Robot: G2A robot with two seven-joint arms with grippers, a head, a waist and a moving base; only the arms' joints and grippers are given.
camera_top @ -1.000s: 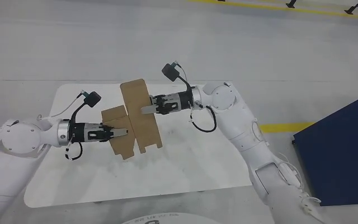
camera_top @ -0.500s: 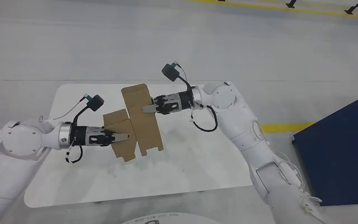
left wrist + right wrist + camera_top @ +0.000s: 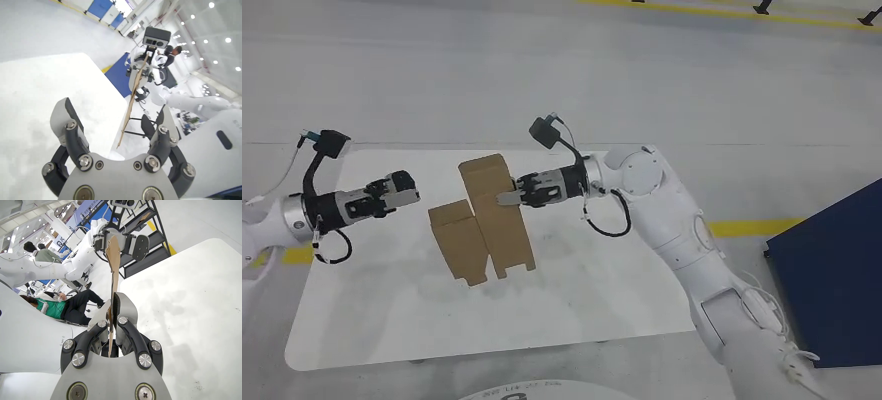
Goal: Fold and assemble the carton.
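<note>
Pinching one edge of the carton (image 3: 492, 215), the right gripper (image 3: 505, 197) is holding it; the left gripper (image 3: 408, 185) is hanging open, well apart.

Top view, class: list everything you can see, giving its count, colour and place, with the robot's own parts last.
carton: 1, brown, flattened, over the table's middle
table: 1, white, under both arms
panel: 1, blue, on the floor right of the table
floor lines: 2, yellow, one level with the table, one far beyond it
left arm: 1, white and black, at the table's left edge, jaws open and empty
right arm: 1, white and black, over the table, jaws shut on the carton's edge
</note>
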